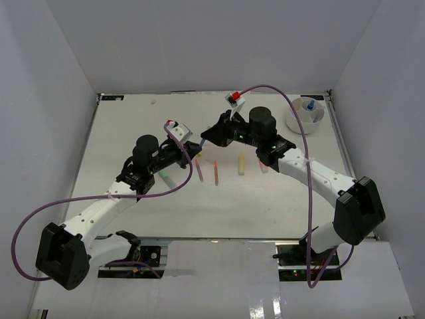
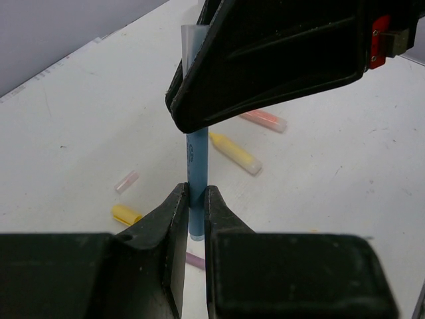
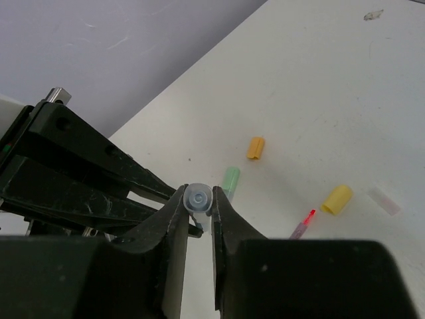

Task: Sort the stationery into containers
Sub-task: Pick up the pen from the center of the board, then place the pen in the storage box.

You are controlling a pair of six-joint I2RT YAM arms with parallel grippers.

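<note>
blue pen: a slim blue plastic pen with a clear cap stood off the white table, gripped at both ends between the two arms, mid-table.
left gripper: the left gripper was clamped narrow on the pen's barrel.
right gripper: the right gripper was pinched on the pen's clear cap end.
loose pieces: a yellow highlighter, an orange pen and a pink pen lay side by side just on the near side of the grippers.
tub: the round white divided tub sat at the far right corner, a blue-capped bottle inside.
</note>
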